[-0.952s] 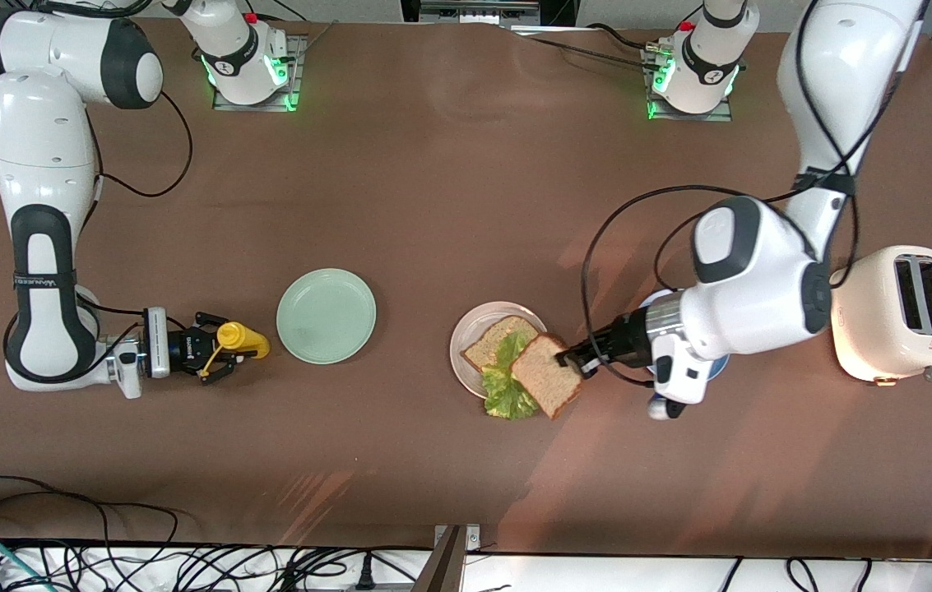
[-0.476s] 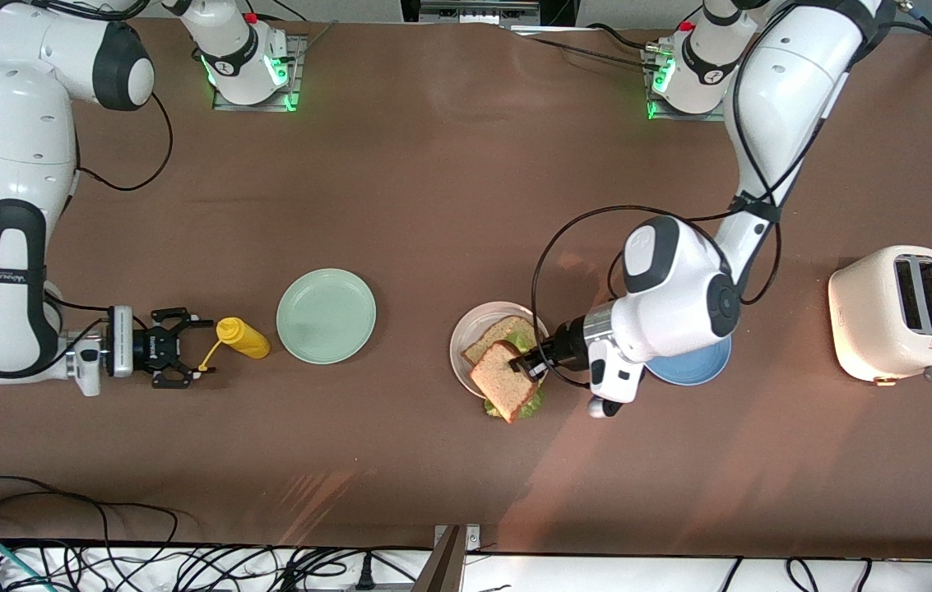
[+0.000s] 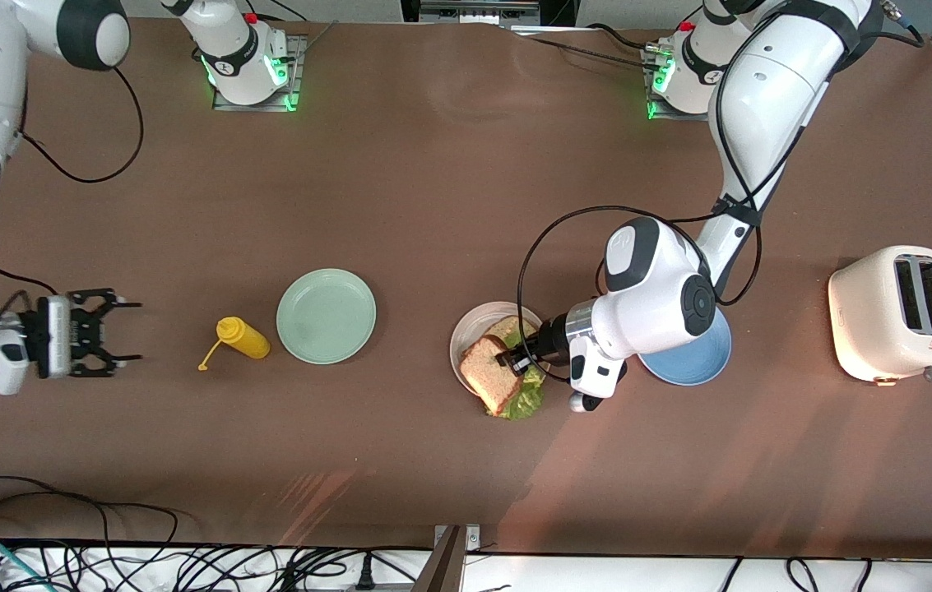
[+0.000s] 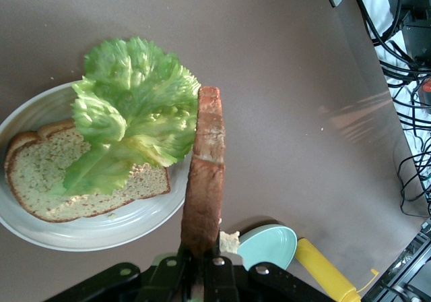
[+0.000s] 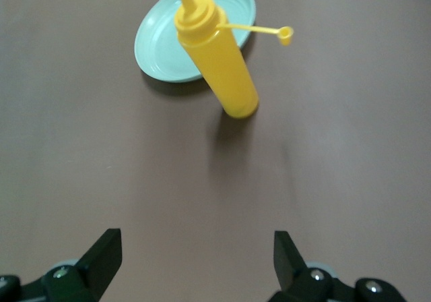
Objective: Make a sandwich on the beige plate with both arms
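Since a second ago, the left gripper (image 3: 507, 358) has carried its slice of toast (image 3: 489, 375) from the plate's edge to over the beige plate (image 3: 466, 337), and the right gripper (image 3: 127, 331) has let go of the yellow squeeze bottle (image 3: 242, 338) and drawn back toward the right arm's end of the bench (image 3: 433, 205), its jaws now spread wide and empty. The left jaws are clamped on the toast, held on edge above the lettuce leaf (image 4: 131, 116) and the bottom slice (image 4: 64, 177) lying on the beige plate. A mint-green plate (image 3: 326, 316) sits beside the bottle, which stands upright. A blue plate (image 3: 692, 362) lies partly under the left arm, and a cream toaster (image 3: 897, 313) stands at the left arm's end.
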Robot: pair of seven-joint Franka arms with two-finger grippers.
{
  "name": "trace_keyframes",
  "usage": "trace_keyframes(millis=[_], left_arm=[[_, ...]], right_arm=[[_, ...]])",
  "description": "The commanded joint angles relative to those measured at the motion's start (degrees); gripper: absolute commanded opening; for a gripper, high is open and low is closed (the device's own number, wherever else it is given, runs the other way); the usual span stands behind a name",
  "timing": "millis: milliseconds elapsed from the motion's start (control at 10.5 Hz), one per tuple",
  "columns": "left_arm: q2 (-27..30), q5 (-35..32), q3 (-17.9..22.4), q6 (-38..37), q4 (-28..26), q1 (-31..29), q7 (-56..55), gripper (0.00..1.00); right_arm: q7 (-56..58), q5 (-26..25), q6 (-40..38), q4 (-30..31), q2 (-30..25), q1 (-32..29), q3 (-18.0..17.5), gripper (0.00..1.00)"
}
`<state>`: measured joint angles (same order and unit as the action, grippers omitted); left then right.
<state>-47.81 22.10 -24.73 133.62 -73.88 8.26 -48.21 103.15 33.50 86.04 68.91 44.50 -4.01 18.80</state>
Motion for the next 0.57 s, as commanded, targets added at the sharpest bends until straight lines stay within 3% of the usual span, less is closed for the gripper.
trace_keyframes(millis=[0,190,286,381,476], left_arm=[[0.0,1.4,0.6,0.2,-0.1,0.6,0.1,0.02],[0.0,1.4,0.6,-0.5,-0.9,0.4,0.1,0.34],[0.0,1.2,0.6,-0.5,-1.7,0.4,0.2,0.45],[0.0,1.1,0.6,-0.6,-2.1,0.3,0.4,0.51],[0.0,0.9,0.7,-0.7,-2.1,0.1,0.5,0.67]], right_arm=[[-16.2,-6.2,-0.2,3.0,-7.7,0.2,-1.7,1.00],[-33.9,-14.5,-0.2,3.9,-13.1,0.2,-6.6,1.00],[-44.2,-19.7,0.7,6.6,-17.0,0.2,-9.6,1.00],[-55.7,-23.3,1.3,9.4,-20.4,0.2,-13.0,1.00],[-65.0,-25.0,2.3,11.7,-22.3,0.5,-14.2,1.00]])
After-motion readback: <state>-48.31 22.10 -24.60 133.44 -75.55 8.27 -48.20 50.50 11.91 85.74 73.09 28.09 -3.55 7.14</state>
